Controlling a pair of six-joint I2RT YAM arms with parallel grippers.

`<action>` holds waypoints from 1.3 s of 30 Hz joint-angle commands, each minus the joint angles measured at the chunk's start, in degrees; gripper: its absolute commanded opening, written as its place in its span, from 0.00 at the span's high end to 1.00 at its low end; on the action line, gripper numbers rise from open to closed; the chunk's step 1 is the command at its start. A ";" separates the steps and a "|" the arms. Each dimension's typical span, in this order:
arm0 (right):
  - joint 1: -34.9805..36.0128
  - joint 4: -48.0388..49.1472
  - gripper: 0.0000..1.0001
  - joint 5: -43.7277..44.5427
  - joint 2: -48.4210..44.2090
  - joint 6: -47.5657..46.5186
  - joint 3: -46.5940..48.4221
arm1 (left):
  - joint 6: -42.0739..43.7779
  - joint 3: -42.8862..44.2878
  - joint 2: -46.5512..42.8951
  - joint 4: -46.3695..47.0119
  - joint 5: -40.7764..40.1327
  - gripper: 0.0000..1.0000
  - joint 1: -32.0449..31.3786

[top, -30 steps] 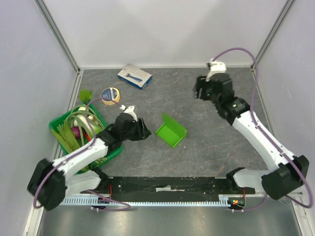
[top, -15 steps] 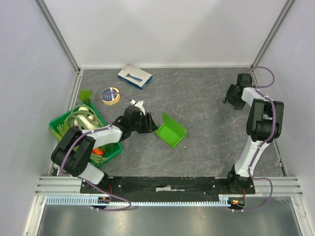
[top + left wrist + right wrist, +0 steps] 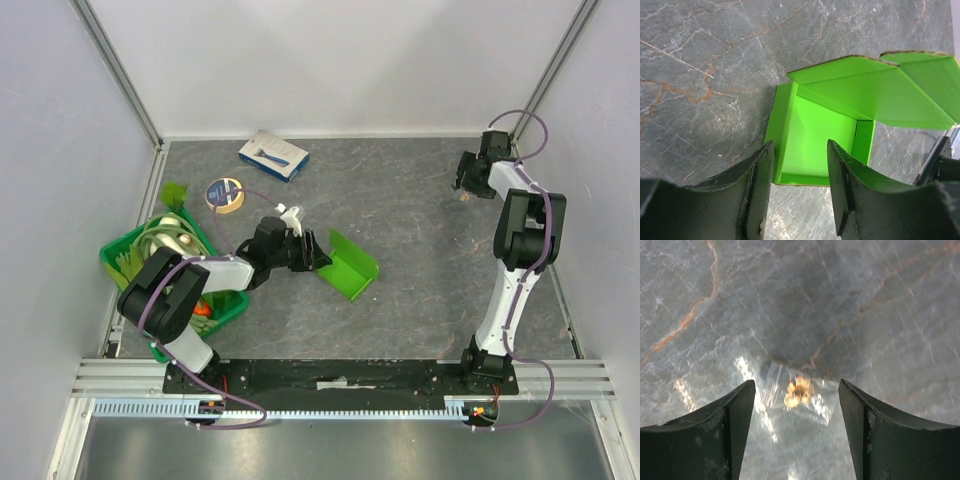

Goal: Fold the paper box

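Note:
The paper box [image 3: 349, 266] is bright lime-green card and lies mid-table, partly formed, with one flap standing up. In the left wrist view the paper box [image 3: 825, 125] shows low side walls and a raised flap at the upper right. My left gripper [image 3: 319, 253] is open at the box's left edge. Its fingers [image 3: 762, 170] straddle the near left corner wall without closing on it. My right gripper [image 3: 465, 181] is open and empty at the far right. It hangs over a small clear plastic bag [image 3: 799, 392] with an orange bit inside.
A darker green crate [image 3: 120, 262] of vegetables stands at the left edge. A tape roll [image 3: 224, 193] and a blue-and-white flat carton [image 3: 273, 155] lie at the back left. Frame posts and walls close in the back corners.
My left gripper has moved right, up to the box's left edge. My right arm has swung from mid-right to the far right corner, and its gripper now points down at the table.

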 commanded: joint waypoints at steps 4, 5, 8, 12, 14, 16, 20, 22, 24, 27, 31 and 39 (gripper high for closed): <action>-1.09 1.78 0.24 -6.95 7.16 -9.98 10.02 | -0.62 -3.53 -0.74 7.23 2.93 0.47 -0.13; -1.18 0.65 0.25 -7.13 7.69 -9.80 11.15 | -0.80 -4.23 -1.10 7.32 2.76 0.48 -0.13; -1.18 -0.86 0.25 -11.52 8.40 -8.92 9.95 | -0.89 -5.55 -3.11 7.41 0.40 0.48 -0.13; -0.83 -0.95 0.26 -11.36 4.64 -8.31 3.27 | -0.80 -7.75 -9.00 5.57 -6.45 0.48 -0.04; -0.74 -1.73 0.27 -10.57 2.96 -7.35 -0.67 | -0.89 -8.71 -12.24 4.51 -7.70 0.48 -0.04; -0.74 -2.09 0.27 -11.44 -0.55 -6.38 -3.93 | -1.50 -9.68 -14.27 4.25 -8.32 0.48 -0.04; -0.39 0.11 0.27 -14.59 -7.41 -4.53 -14.38 | -3.00 -11.96 -18.49 4.07 -7.53 0.48 -0.04; 0.48 0.28 0.27 -13.21 -11.01 -4.61 -16.69 | -3.17 -12.41 -19.29 3.28 -7.17 0.48 -0.04; 1.72 0.72 0.27 -8.57 -12.95 -5.49 -18.36 | -3.17 -12.76 -20.08 2.67 -7.17 0.48 -0.04; 2.34 0.55 0.27 -4.33 -11.13 -5.58 -15.83 | -3.35 -13.11 -20.96 2.05 -6.65 0.48 -0.04; 2.95 -0.94 0.26 1.71 -6.90 -4.00 -12.05 | -3.52 -12.94 -22.10 1.35 -5.68 0.48 -0.04; 3.48 -1.39 0.26 7.90 -3.82 -3.56 -10.19 | -3.35 -14.69 -25.44 -0.59 -5.77 0.48 -0.04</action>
